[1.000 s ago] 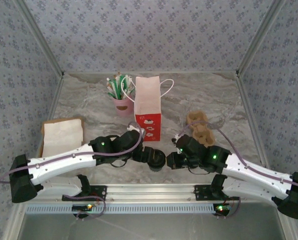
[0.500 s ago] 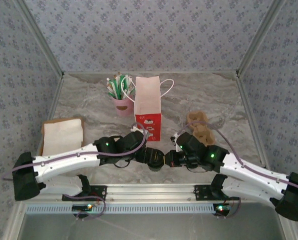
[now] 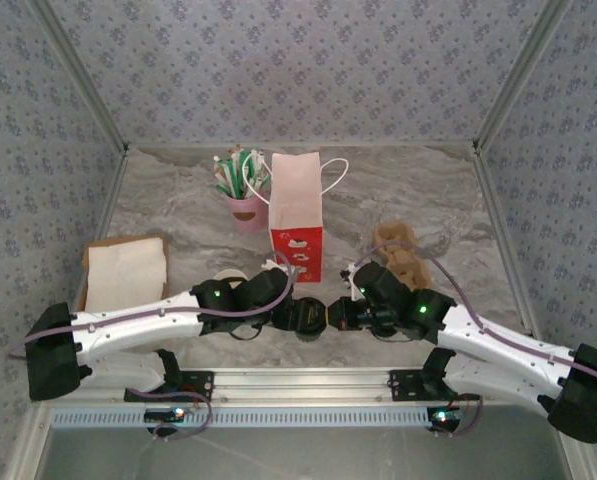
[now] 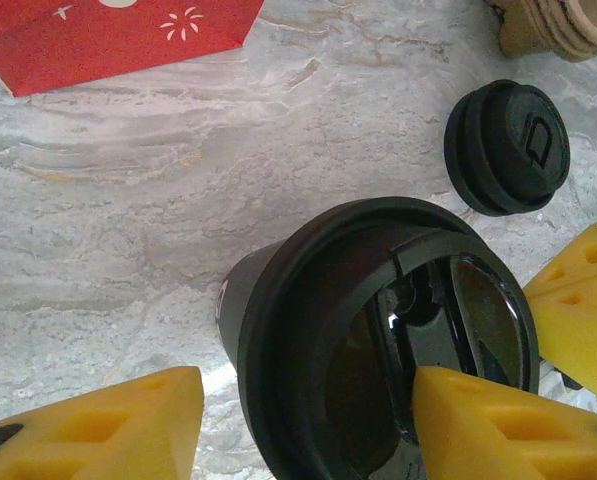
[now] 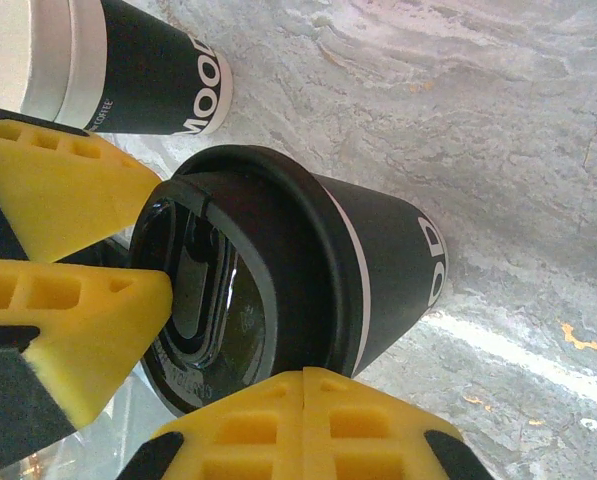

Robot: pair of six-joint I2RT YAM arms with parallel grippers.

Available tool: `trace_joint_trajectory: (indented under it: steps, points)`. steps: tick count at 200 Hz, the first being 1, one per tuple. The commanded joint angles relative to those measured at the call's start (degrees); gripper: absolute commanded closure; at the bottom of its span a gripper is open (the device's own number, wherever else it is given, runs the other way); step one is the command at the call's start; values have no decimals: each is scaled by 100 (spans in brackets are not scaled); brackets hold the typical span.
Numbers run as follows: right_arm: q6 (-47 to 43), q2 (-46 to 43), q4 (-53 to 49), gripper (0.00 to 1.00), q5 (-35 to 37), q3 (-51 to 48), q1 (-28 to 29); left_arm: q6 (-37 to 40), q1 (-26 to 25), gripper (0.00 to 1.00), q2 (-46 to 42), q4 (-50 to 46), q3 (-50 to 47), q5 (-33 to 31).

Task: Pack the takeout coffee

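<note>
The takeout coffee point(image 5: 388, 265) — likely light, crushable paper, best held gently under the lid point(image 4: 278, 330) — stands on the surface point(image 3: 178, 215) before the red bag point(image 3: 296, 240), left gripper point(image 4: 308, 390) half open astride its edge, right gripper point(image 5: 305, 385) shut, empty, alongside.

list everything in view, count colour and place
lidded coffee cup: 1, black, front centre between claws
other coffee cup: 1, dark, cream lid, left of black-lidded cup
loose lid: 1, black, near lidded cup
paper bag: 1, red and white, centre
cup of sticks: 1, pink, left of bag
pulp carrier: 1 stack, brown, right of bag
napkins: 1 stack, white, far left
left claw: 1, yellow fingers, open over lidded cup's edge
right claw: 1, yellow fingers, shut beside lidded cup
</note>
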Motion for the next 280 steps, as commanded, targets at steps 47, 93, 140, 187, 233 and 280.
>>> trace_joint_trajectory:
  steps: [47,93,140,187,233,280]
  points:
    - [-28,275,-138,98,150,-245,0,-253,-129,44,4,113,-323,3]
    - [-23,353,-187,98,254,-288,65,-342,-155,44,-4,205,-449,-1]
    - [-55,481,-204,98,327,-131,97,-437,-172,44,-71,246,-565,-67]
    - [-116,155,-447,96,504,197,308,-530,-173,44,-379,153,-672,-262]
    - [-81,-60,-363,95,694,280,715,-539,-169,44,-454,113,-672,-335]
    - [-34,-96,-240,94,938,314,994,-526,-173,43,-447,88,-631,-369]
